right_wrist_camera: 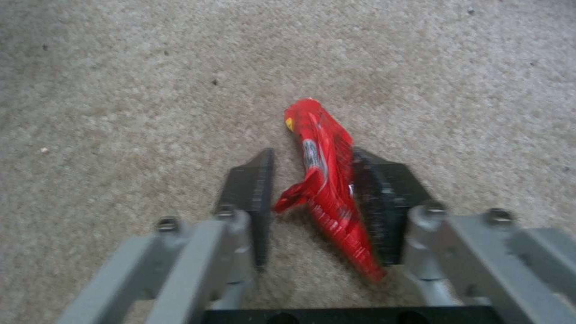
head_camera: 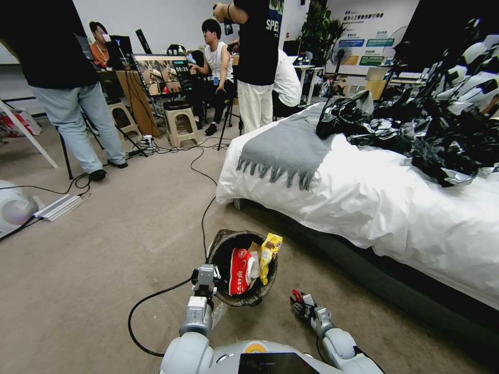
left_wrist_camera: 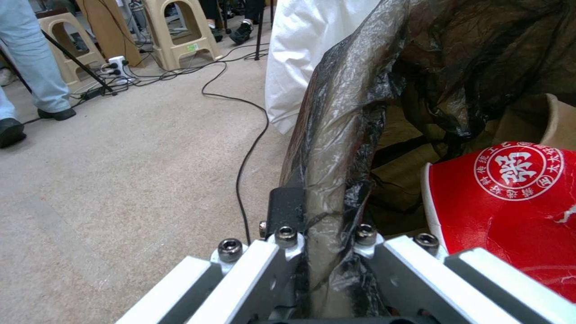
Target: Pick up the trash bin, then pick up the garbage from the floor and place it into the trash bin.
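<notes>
Black liner: left gripper [left_wrist_camera: 324, 243] fingers [left_wrist_camera: 285, 207] are clamping the trash bin [head_camera: 244, 298] rim, keeping it upright and open.
Red wrapper [right_wrist_camera: 324, 180]: lying between the right gripper [right_wrist_camera: 321, 198] fingers, which are standing apart, straddling it for pickup off the carpet [right_wrist_camera: 120, 90].

Mock bedroom set inside an office or lab: white-sheeted bed [head_camera: 374, 208] on grey carpet [head_camera: 104, 249], loose cables [head_camera: 205, 208], plastic stools [head_camera: 181, 123], a monitor [head_camera: 161, 72], wall posters [head_camera: 371, 44] behind.

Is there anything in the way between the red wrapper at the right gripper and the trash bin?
Nothing visible. The red wrapper sits between the right gripper's fingers, with bare carpet toward the trash bin, held at its rim by the left gripper.
</notes>
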